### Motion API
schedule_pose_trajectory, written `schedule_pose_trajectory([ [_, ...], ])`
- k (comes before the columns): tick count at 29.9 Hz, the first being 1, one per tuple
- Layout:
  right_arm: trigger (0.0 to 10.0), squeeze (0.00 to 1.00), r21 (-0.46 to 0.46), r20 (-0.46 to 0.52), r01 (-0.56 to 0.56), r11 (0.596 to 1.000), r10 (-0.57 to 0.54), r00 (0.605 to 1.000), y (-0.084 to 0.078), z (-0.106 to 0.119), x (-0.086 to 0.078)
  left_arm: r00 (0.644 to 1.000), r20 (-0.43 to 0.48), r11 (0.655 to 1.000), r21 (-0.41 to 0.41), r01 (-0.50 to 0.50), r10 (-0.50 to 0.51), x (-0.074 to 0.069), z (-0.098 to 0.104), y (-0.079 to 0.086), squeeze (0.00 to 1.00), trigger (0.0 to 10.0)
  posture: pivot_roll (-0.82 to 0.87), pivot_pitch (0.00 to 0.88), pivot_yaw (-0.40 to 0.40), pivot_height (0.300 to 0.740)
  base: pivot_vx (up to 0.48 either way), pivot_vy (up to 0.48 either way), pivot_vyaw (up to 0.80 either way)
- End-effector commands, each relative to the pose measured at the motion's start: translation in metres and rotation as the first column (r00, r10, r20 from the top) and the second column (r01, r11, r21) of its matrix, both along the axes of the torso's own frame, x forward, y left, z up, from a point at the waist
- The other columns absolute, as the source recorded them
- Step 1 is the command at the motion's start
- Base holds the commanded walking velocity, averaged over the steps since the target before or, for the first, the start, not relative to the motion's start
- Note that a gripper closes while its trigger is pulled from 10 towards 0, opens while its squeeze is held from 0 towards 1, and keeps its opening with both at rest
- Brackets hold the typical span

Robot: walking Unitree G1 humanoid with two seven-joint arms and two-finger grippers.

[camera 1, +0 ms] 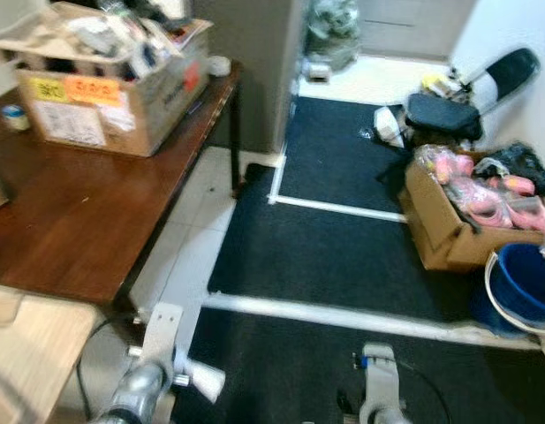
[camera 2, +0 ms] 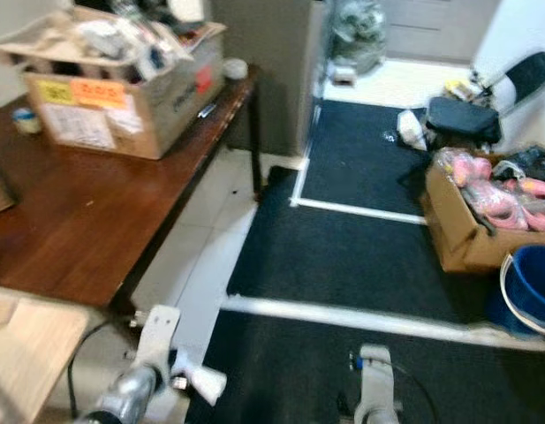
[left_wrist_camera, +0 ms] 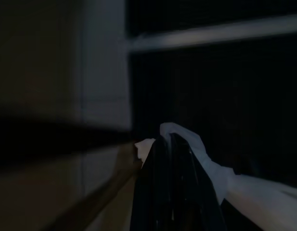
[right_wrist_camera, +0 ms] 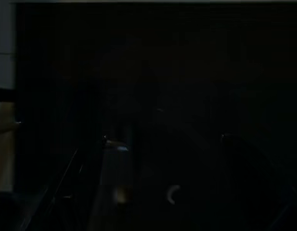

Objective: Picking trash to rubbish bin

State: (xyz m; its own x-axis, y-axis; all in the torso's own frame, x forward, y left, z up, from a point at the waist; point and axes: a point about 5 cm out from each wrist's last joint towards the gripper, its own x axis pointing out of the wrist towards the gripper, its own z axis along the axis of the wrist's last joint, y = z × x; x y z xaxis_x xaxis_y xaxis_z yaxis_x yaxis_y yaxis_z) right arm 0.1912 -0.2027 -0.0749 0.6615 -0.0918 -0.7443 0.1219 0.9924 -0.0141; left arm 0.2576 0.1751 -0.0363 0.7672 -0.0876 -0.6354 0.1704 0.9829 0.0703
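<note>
Left hand [left_wrist_camera: 170, 192] grips white paper trash [left_wrist_camera: 206, 168] above dark mat [camera 1: 343, 256].

Head stereo downward (wrists floorward)

1. Soft indoor light fills both eye views, brightest on the pale floor [camera 1: 387, 79] by the far doorway.
2. Slight motion blur softens the edges.
3. Both wrist views are dim, the right nearly black.
</note>
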Motion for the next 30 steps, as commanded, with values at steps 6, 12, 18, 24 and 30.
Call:
schedule_pose_trajectory([
  [6,10.0,0.0,0.007,-0.005,0.015,1.0,-0.015,1.0,-0.0011,-0.0007,-0.0015,0.999,-0.035,1.0,-0.007,-0.021,0.021,-0.0092,-0.0067,0.0049,0.0,10.0,0.03,0.041,-0.001,0.74,0.0,0.0,-0.8],
  [12,10.0,0.0,0.012,0.002,0.019,1.0,-0.019,1.0,0.0004,0.0003,0.001,1.0,-0.014,0.999,-0.031,-0.019,0.019,-0.008,-0.0052,0.0036,0.0,10.0,0.03,0.037,-0.004,0.74,0.0,0.0,-0.8],
  [18,10.0,0.0,0.012,0.007,0.02,1.0,-0.021,1.0,0.0002,0.0009,0.0019,1.0,-0.012,0.999,-0.035,-0.013,0.012,-0.0082,-0.0051,0.0034,0.0,10.0,0.02,0.042,-0.001,0.74,0.0,0.0,-0.8],
  [24,10.0,0.0,0.01,0.012,0.023,1.0,-0.023,1.0,-0.0012,0.0012,0.0018,1.0,0.003,0.999,-0.039,-0.019,0.019,-0.0076,-0.0042,0.0035,0.0,10.0,0.02,0.046,-0.008,0.74,0.0,0.0,-0.4],
  [30,10.0,0.0,0.005,0.007,0.021,1.0,-0.022,1.0,-0.0034,0.0011,0.0009,1.0,0.014,0.998,-0.055,0.008,-0.008,-0.0065,-0.0031,-0.0005,0.0,10.0,0.02,0.051,-0.008,0.74,0.0,0.0,-0.13],
])
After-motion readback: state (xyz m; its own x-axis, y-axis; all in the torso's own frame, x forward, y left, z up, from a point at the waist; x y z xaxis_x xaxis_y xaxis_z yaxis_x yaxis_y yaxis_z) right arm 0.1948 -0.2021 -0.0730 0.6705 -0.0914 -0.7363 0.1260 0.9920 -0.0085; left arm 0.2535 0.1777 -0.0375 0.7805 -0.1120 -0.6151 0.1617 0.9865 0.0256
